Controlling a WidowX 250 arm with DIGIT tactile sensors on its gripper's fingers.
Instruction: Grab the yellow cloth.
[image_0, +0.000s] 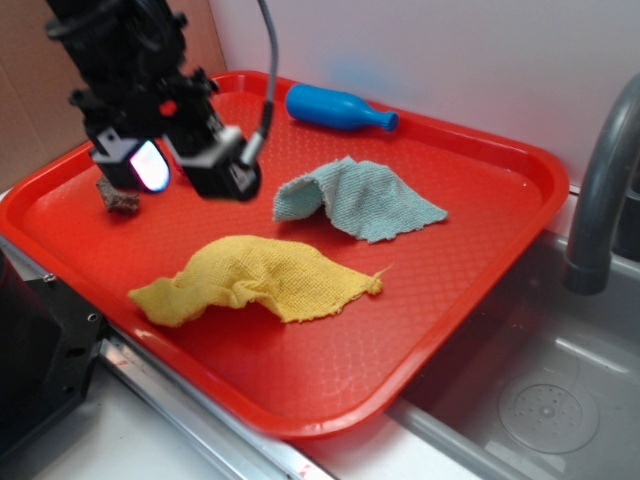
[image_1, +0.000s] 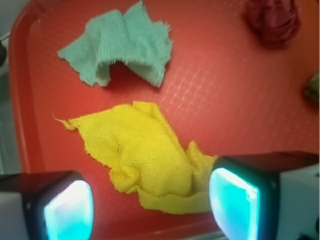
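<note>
Hovering above the far-left part of the red plastic tray (image_0: 480, 240), the black gripper (image_0: 182, 172) hangs clear of everything, its fingers (image_1: 234, 201) spread wide with nothing between them. That open, raised stance looks to me like a line-up ahead of a descent, since the wrist view puts the target partly in the gap between the two glowing pads.

The mustard-yellow coarse-woven cloth (image_0: 258, 280) lies rumpled near the middle of the tray, toward its front edge, with a raised fold along its length and frayed threads at one corner. That ridge seems the easiest place to pinch. A pale teal woven cloth (image_0: 365, 200) sits just behind it on the tray, tented at one end and apart from the yellow one, so there is little risk of catching both. A blue plastic bottle-shaped toy (image_0: 338, 108) lies against the tray's back rim.

A dark brownish lump (image_0: 119, 197) at the tray's left edge is half hidden behind the gripper and I cannot tell what it is. In the wrist view a dark red wad (image_1: 272, 20) is cut off at the top, and a blurred greenish-brown shape at the right border is unreadable. The grey faucet (image_0: 600, 200) and the steel sink beside the tray are only partly in view.
</note>
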